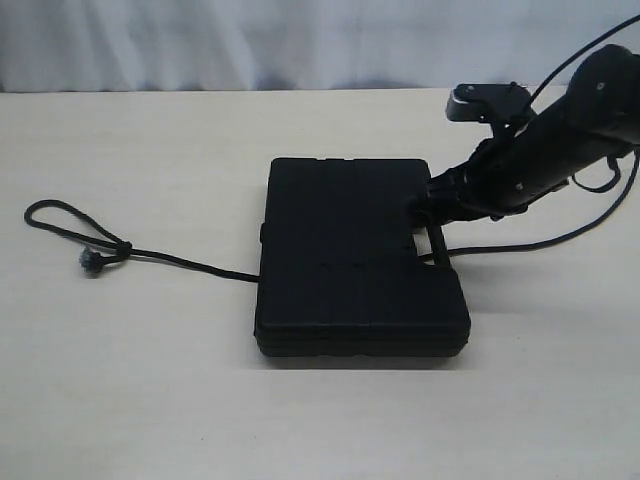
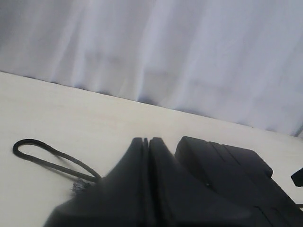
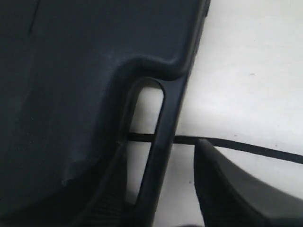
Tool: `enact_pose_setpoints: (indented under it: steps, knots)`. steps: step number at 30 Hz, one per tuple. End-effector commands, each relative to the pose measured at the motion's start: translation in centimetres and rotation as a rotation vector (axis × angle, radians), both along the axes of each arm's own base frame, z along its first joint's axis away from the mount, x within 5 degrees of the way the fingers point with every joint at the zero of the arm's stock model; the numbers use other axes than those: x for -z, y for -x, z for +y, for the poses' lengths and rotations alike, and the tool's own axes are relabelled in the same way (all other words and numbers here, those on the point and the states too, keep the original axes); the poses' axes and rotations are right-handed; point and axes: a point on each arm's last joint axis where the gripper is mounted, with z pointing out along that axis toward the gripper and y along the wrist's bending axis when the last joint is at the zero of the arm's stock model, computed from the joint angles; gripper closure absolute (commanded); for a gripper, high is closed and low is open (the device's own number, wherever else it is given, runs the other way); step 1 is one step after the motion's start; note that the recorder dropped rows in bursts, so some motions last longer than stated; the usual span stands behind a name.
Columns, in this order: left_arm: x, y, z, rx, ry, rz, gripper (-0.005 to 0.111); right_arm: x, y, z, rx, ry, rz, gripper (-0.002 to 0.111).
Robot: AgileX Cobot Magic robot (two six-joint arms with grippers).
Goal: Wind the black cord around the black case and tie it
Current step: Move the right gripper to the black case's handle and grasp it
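Black case [image 1: 350, 260] is lying flat mid-bench [image 1: 150, 380], handle side facing R arm. White curtain [image 1: 300, 40] is hanging behind the bench.

Black cord [image 1: 180, 258] is lying on the bench L of the case. It is forming a small loop w/ a knot and a frayed grey tip beside it, then running to the case's L edge and disappearing there. Cannot tell from ext. view if it is passing under the case, but cord is showing again on the handle side and trailing off R across the bench. No turn of cord is lying over the case top.

R claw [image 1: 437, 235] is reaching in low at the handle. R wrist view: R claw [image 3: 158, 146] is standing released, jaws apart, straddling the handle bar [image 3: 163, 127] of the case [image 3: 61, 94]. The outer finger [image 3: 222, 189] is sitting clear of the bar, bare bench showing between them. Cord [image 3: 246, 147] is crossing the handle slot, passing under the bar and out past that finger's tip. Claw is not holding it.

L claw [image 2: 147, 140] is clenched, fingers pressed together w/ nothing between them, hanging above the bench. Cord loop [image 2: 47, 158] and case [image 2: 227, 170] are lying beyond it. It is not showing in ext. view.
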Motion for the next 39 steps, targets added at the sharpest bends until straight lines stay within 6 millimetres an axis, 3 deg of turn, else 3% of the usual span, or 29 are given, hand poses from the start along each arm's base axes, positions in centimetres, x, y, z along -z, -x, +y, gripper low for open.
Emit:
enact_pose_setpoints:
  steps: [1, 8, 22, 35, 39]
  knots:
    - [0.1, 0.0, -0.1, 0.007, 0.021, 0.004, 0.107, 0.5, -0.6, -0.1, 0.069, 0.039, -0.027, 0.065]
    - [0.1, 0.0, 0.0, 0.007, 0.021, 0.003, 0.107, 2.6, -0.8, 0.0, 0.075, 0.076, 0.035, 0.065]
    - [-0.3, 0.0, 0.1, -0.013, 0.029, -0.034, 0.107, 3.0, -1.3, 0.3, 0.12, 0.028, 0.004, 0.065]
    - [-0.6, -0.1, 0.3, -0.03, 0.034, -0.067, 0.107, 6.0, -1.7, 0.5, 0.147, 0.031, 0.059, 0.065]
    - [-0.6, -0.1, 0.3, -0.031, 0.034, -0.068, 0.107, 6.0, -1.7, 0.5, 0.153, 0.025, 0.062, 0.079]
